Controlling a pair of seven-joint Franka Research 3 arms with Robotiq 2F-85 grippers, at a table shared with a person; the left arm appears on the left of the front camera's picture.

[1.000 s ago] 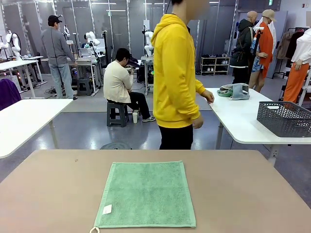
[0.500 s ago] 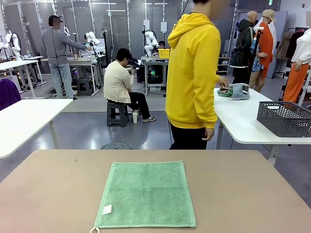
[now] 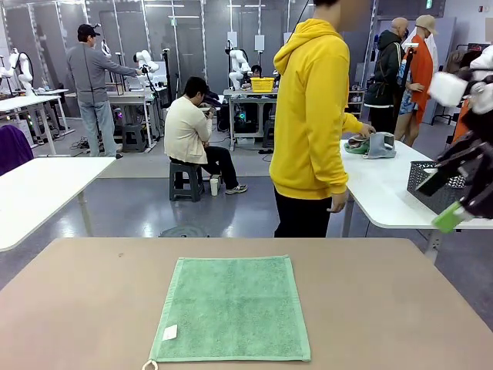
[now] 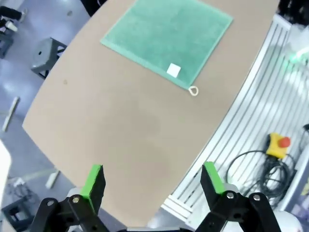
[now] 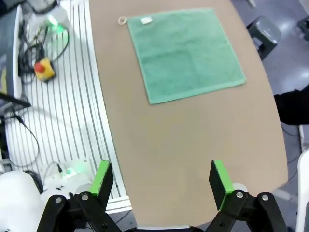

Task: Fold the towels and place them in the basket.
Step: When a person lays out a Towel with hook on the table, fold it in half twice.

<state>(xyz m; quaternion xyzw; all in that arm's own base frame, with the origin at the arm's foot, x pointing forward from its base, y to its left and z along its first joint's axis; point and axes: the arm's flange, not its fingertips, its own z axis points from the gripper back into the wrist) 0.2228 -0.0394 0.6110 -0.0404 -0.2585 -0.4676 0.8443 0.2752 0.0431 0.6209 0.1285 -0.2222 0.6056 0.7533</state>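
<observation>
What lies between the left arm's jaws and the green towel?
Nothing. In the left wrist view, bare brown tabletop runs from the open jaws to the green towel.

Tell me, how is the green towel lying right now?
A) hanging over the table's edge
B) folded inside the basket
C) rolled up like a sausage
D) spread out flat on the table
D: the mint green towel lies open and flat, in one unfolded layer, on the brown table, with its white tag and loop at one corner.
</observation>
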